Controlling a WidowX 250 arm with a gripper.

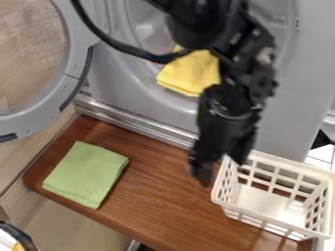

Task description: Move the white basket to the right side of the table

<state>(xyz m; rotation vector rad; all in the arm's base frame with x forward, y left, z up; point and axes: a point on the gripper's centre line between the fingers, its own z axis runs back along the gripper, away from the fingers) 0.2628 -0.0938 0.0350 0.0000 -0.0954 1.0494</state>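
The white basket (pixel 267 224) stands on the right end of the brown wooden table (pixel 171 200), its slotted walls upright and its inside facing up. My gripper (pixel 221 168) hangs over the basket's upper left corner. Its two fingers stand apart, one outside the left wall and the other by the back rim, with a bit of the white corner showing between them. The gripper covers part of that corner, so contact cannot be told.
A folded green cloth (pixel 85 173) lies on the table's left part. Behind the table is a grey washing machine front (pixel 288 98), its round door (pixel 72 62) swung out at the upper left. A yellow cloth (pixel 191 73) lies at the drum opening, behind the arm.
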